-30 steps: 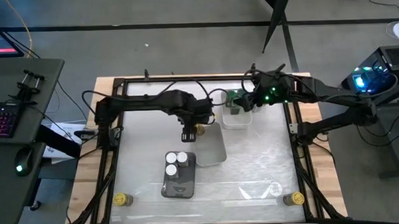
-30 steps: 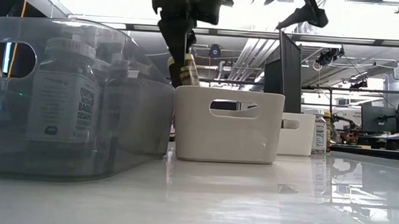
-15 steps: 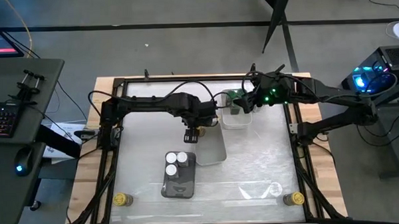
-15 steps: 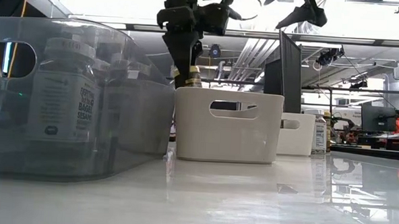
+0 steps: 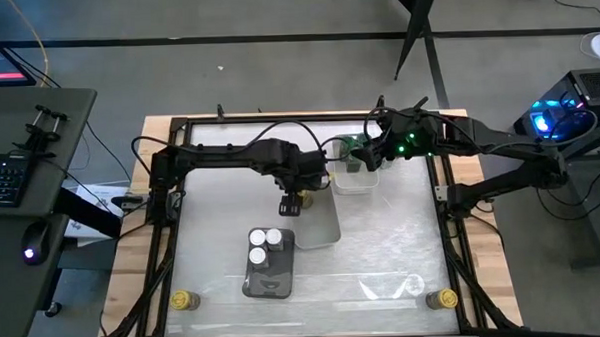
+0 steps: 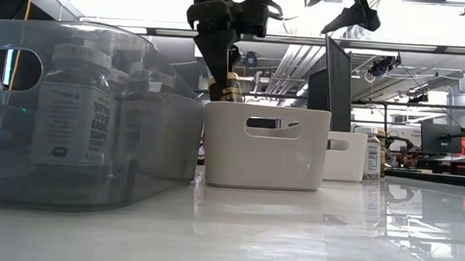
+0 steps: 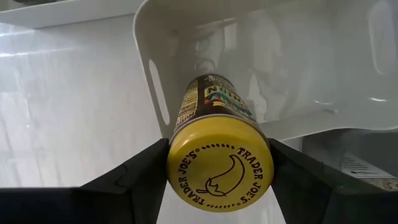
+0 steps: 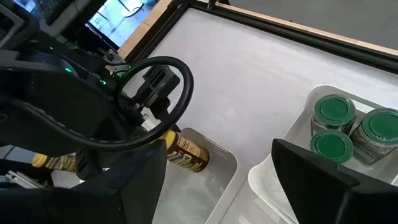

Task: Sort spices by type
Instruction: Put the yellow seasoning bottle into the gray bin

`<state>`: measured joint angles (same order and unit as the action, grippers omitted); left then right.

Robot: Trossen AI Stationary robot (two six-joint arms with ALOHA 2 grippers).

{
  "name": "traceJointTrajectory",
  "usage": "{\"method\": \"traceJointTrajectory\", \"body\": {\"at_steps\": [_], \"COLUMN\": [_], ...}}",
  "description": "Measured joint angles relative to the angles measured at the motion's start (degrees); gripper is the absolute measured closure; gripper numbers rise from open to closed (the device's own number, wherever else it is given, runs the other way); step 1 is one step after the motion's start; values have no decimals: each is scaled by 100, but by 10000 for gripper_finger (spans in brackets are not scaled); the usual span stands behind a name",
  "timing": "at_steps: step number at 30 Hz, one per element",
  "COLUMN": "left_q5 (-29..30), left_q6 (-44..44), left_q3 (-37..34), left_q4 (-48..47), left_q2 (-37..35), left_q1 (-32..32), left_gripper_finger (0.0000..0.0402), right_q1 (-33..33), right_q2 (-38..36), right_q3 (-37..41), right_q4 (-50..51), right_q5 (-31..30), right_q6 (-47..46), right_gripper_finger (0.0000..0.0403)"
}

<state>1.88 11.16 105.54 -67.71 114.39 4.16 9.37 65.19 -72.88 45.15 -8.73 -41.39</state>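
Above the white tray (image 7: 261,74) the left tool (image 7: 217,163) grips a yellow-lidded spice jar (image 7: 216,146) by its lid end and should lower it well inside the rim before letting go, while the right tool (image 5: 365,154), jaws spread, waits above the green-lidded jars (image 8: 339,127).

The yellow lid (image 7: 219,163) of the spice jar (image 7: 211,118) held in the left gripper (image 7: 217,180) carries the brand "TRADER JOE'S", printed twice around a chili pepper emblem. The side label of this jar carries print that is too tilted to read. In the low view, the label of a white-lidded jar (image 6: 74,106) inside the clear tray (image 6: 97,172) reads "BAGEL SESAME"; the remaining lines on that label are not legible.
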Motion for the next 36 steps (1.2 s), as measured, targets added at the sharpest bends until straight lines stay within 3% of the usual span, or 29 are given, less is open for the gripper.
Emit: {"method": "traceJointTrajectory", "body": {"at_steps": [16, 31, 36], "left_q5": [-104, 8, 8], "left_q6": [-129, -209, -212], "left_q3": [-83, -81, 314], "left_q4": [59, 123, -265], "left_q2": [112, 332, 293], "left_q1": [-26, -24, -24], "left_gripper_finger": [161, 136, 135], "right_q1": [0, 0, 0], "right_q2": [0, 2, 2], "right_q3": [0, 0, 0], "right_q4": [2, 2, 2], "right_q5": [3, 16, 15], "right_q6": [-107, -117, -74], "right_gripper_finger": [116, 116, 116]}}
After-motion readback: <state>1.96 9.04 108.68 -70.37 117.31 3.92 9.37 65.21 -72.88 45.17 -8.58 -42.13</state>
